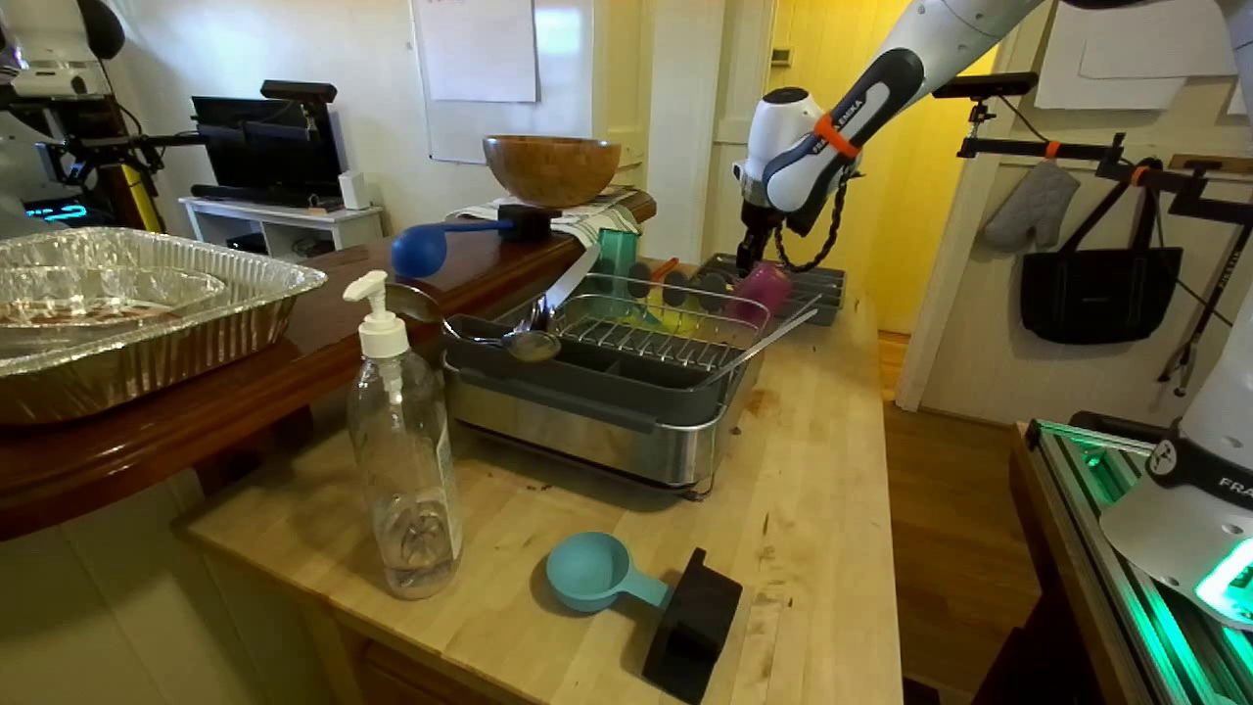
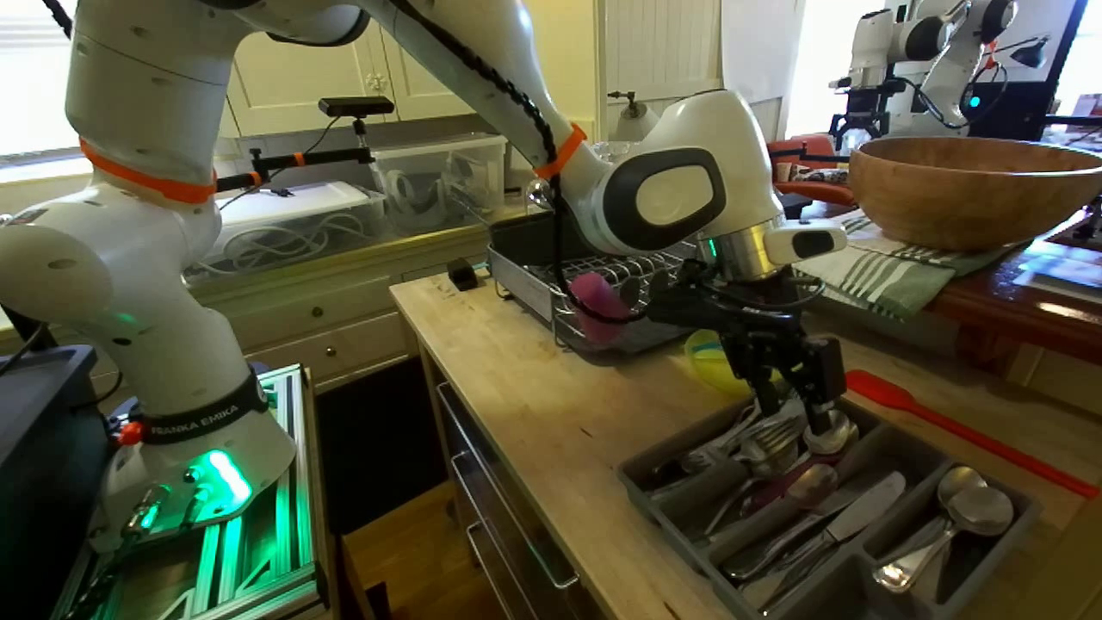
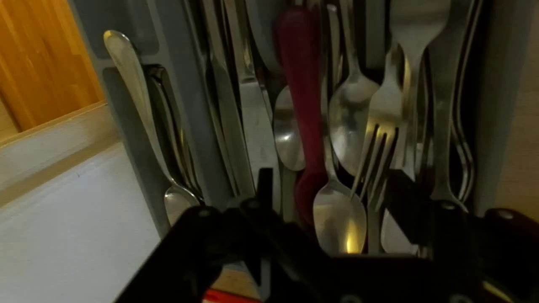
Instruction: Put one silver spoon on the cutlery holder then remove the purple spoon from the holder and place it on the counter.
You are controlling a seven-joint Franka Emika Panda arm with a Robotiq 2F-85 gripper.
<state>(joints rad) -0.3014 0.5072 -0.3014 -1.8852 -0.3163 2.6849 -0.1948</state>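
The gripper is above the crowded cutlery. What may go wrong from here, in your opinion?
In the wrist view, the open gripper spans both the purple spoon and a silver spoon, so closing might catch both.
A fork has its tines close to that silver spoon, so lifting could drag it along.
In an exterior view, the gripper hangs low over the cutlery holder, so going lower may push against its contents.

Kitchen with a lab streak

From afar I'm working in a kitchen: a butcher-block counter (image 1: 817, 509) carries a dish rack (image 1: 587, 443), with cupboards (image 2: 301, 83) and a hanging oven mitt (image 1: 1034, 208) nearby. A second robot arm (image 1: 51, 41) in the background gives the place a lab's look.
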